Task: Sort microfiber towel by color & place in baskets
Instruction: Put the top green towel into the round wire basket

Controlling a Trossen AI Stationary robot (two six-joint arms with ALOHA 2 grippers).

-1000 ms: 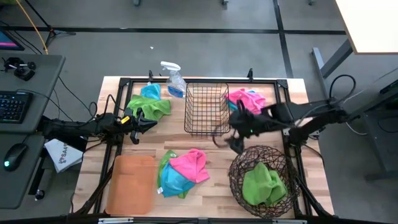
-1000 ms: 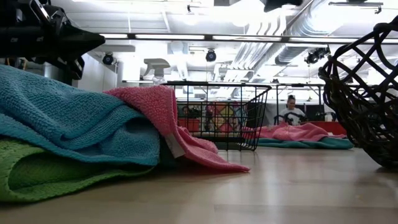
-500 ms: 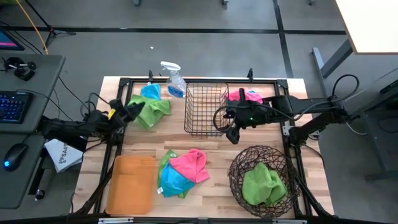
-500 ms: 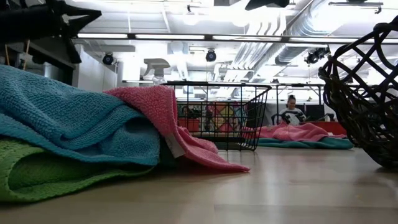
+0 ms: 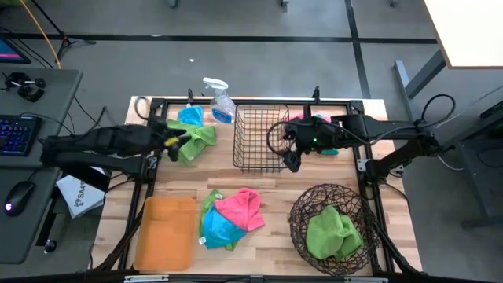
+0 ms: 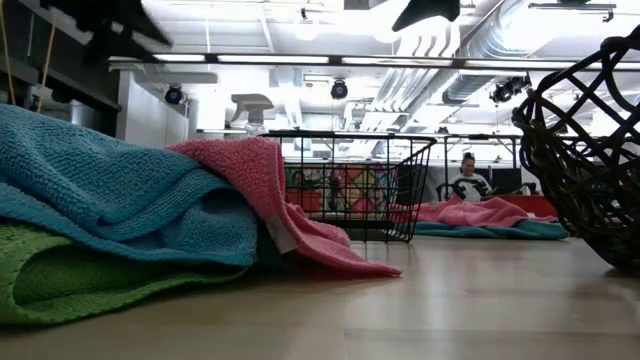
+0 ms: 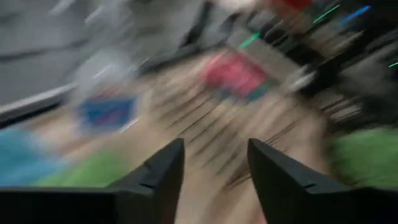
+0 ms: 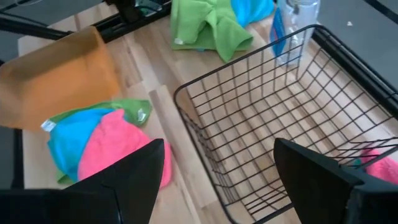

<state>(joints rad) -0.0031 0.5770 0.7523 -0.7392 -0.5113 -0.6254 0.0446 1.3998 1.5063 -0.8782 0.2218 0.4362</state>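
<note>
My left gripper (image 5: 182,141) (image 7: 216,168) hovers open over a green towel (image 5: 192,135) that lies on a teal one (image 5: 190,115) at the far left. My right gripper (image 5: 289,159) (image 8: 217,180) is open too, above the right wall of the black wire basket (image 5: 261,137). A pink towel (image 5: 316,123) lies behind that arm on the table. A heap of pink (image 5: 240,208), teal (image 5: 218,229) and green towels sits near the middle front. Another green towel (image 5: 334,232) lies in the round woven basket (image 5: 302,206). The orange tray (image 5: 167,232) is at the near left.
A clear spray bottle (image 5: 218,101) stands at the far edge, left of the wire basket. A black frame (image 5: 236,102) runs around the table top. Bare wood (image 5: 271,189) shows between the heap, the wire basket and the woven basket.
My left gripper has risen and swung toward the far edge, to above the green towel at the far left. My right gripper has gone toward the far edge, from beside the woven basket to the wire basket's right wall. No towel has moved.
</note>
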